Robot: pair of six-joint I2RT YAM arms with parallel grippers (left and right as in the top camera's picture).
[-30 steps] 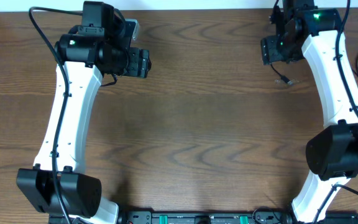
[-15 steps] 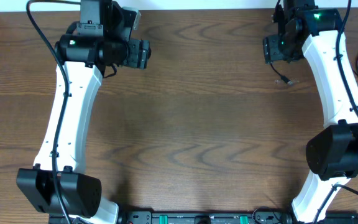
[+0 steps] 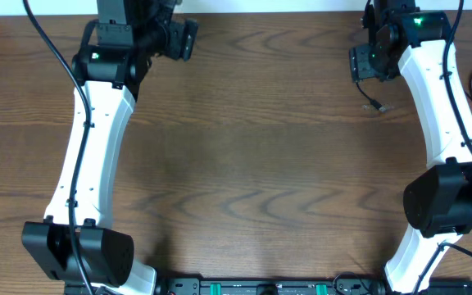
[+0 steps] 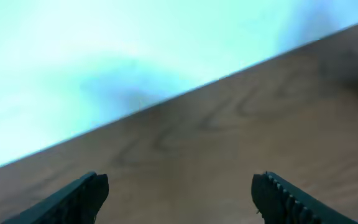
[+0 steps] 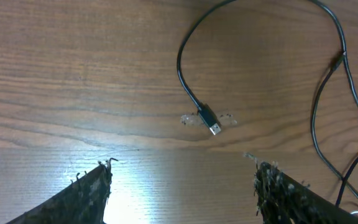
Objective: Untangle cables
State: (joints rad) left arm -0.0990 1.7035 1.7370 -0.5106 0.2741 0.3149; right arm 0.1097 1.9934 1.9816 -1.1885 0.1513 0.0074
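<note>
The cables (image 5: 340,59) lie at the far right side of the table (image 3: 244,164), and one black cord (image 5: 180,62) with a small plug (image 5: 209,119) lies on the wood, looping round to the others. The right gripper (image 5: 183,173) hangs over this plug, jaws apart and empty. The left gripper (image 4: 179,183) reaches to the far left edge, well apart from any cable, also wide and empty.

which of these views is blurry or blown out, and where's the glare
Left wrist: soft throughout, upper half washed out to pale cyan, table grain smeared. Right wrist: sharp, black cable crisp, bright glare on the wood at bottom left. Overhead: evenly lit, in focus.
</note>
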